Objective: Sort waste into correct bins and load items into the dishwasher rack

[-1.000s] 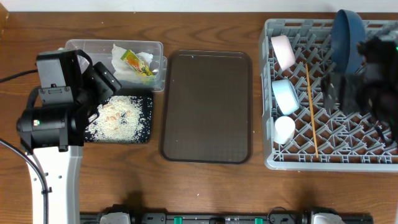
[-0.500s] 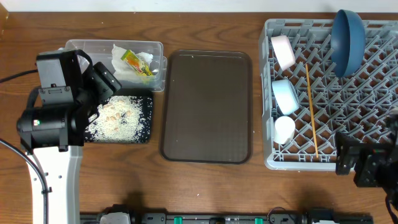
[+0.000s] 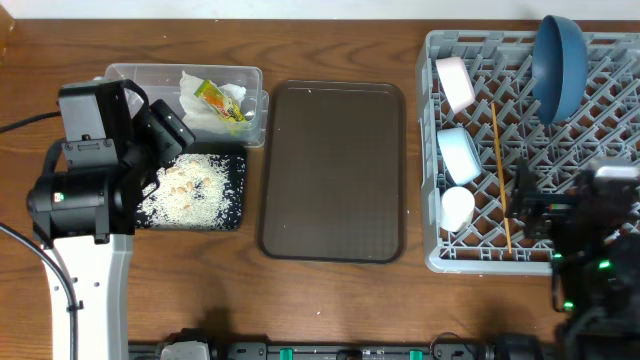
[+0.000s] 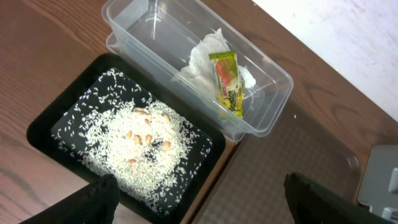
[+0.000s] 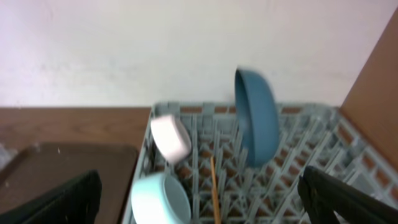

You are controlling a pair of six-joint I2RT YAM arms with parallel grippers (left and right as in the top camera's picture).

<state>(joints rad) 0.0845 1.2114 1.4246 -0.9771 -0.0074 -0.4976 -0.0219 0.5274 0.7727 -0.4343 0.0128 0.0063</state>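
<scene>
Plainly, grey rack (image 3: 590,165) holding upright dark-blue bowl (image 3: 558,65), left and right jaws spread, empty

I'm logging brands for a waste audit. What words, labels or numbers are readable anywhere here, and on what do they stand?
snack wrapper, lying in the clear tub: printed lettering, too small and blurred to read.
dishwasher rack, black tray, brown tray: no text visible.
</scene>
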